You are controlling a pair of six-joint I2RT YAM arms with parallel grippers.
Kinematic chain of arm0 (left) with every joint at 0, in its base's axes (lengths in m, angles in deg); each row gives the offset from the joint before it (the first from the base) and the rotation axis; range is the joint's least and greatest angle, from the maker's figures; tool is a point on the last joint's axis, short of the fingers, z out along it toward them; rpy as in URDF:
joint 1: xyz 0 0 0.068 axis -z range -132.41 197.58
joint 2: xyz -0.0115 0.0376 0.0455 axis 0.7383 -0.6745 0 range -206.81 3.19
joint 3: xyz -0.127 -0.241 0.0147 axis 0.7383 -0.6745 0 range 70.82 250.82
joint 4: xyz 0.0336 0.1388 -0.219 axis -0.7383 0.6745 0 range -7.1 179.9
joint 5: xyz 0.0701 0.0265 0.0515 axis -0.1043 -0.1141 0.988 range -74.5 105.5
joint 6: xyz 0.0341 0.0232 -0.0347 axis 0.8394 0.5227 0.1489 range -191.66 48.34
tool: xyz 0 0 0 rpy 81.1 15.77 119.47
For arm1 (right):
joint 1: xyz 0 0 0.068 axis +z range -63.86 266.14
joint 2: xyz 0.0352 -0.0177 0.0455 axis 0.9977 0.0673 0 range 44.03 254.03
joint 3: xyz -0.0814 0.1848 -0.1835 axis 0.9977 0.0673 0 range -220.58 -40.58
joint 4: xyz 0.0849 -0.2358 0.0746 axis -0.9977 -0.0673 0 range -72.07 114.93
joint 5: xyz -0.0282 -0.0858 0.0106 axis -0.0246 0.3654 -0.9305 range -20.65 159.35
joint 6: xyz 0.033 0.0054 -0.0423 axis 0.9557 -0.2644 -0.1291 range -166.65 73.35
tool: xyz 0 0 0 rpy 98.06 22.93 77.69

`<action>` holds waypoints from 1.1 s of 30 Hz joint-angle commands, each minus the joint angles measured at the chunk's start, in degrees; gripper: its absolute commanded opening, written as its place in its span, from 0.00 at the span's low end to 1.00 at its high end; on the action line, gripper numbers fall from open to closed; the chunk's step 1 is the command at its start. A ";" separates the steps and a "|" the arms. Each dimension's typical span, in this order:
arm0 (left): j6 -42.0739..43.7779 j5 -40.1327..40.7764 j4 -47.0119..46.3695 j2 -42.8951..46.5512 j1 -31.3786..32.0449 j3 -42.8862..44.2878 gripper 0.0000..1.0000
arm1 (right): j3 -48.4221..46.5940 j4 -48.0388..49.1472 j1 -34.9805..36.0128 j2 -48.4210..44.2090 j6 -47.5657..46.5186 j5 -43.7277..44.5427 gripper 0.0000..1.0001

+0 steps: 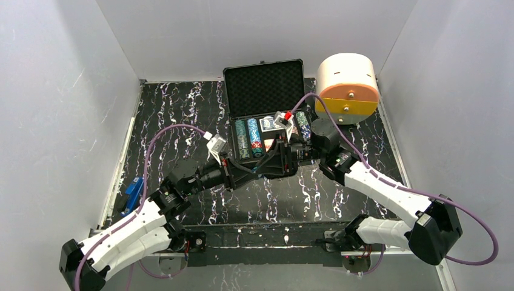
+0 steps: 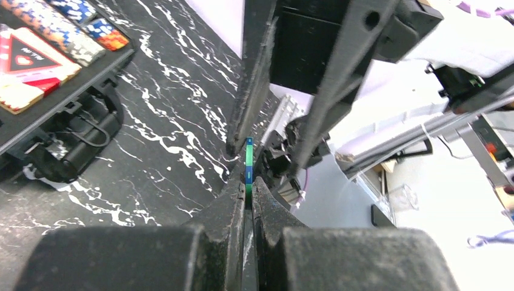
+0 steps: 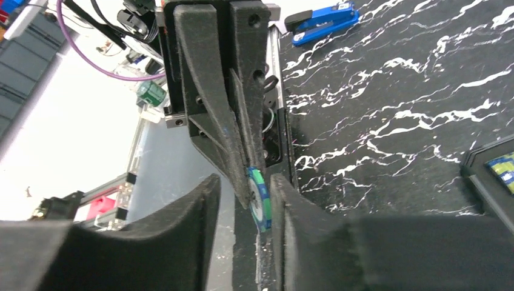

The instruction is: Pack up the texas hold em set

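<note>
The black briefcase (image 1: 265, 88) lies open at the back of the table, its rows of poker chips (image 1: 250, 138) in the base. Both grippers meet just in front of it. My left gripper (image 2: 248, 182) is shut on a single green-and-blue poker chip (image 2: 248, 159), held on edge. In the right wrist view that same chip (image 3: 259, 197) sits between the jaws of my right gripper (image 3: 242, 197), close against the right finger (image 3: 288, 206), with a clear gap to the left finger. The left wrist view shows the red triangle (image 2: 27, 53) and the case handle (image 2: 70, 142).
A white-and-orange cylindrical box (image 1: 347, 85) stands right of the case lid. A small blue tool (image 1: 133, 194) lies at the table's left edge and also shows as a blue tool (image 3: 321, 15) in the right wrist view. White walls close in three sides.
</note>
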 commanded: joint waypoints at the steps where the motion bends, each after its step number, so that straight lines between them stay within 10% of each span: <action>1: 0.89 -4.10 -3.21 0.38 0.06 1.46 0.00 | 1.43 7.26 -0.11 -0.37 3.87 -3.47 0.38; 7: 1.28 -3.62 -3.41 2.08 0.04 0.56 0.00 | 1.60 7.72 -0.19 0.35 5.10 -4.63 0.44; 12: 2.54 -1.70 -1.70 3.07 0.11 0.56 0.00 | 0.85 6.81 -0.14 0.59 4.31 -5.06 0.01; 15: 3.98 0.29 -0.71 3.94 0.10 0.46 0.02 | -0.82 2.78 -0.18 1.17 2.84 -2.54 0.01; 19: 6.61 13.53 11.85 7.06 0.10 2.55 0.72 | -5.30 -7.97 -0.36 1.54 -8.21 4.31 0.01; 21: 6.79 24.57 19.45 9.75 0.11 3.29 0.90 | -7.69 -12.59 -0.52 2.56 -14.20 8.60 0.01; 26: 6.51 45.73 31.61 17.63 0.10 4.41 0.98 | -13.38 -22.38 -0.52 9.30 -28.30 15.99 0.01; 33: 5.60 53.67 37.39 21.55 0.05 6.10 0.98 | -23.04 -33.45 0.65 22.14 -46.31 26.69 0.01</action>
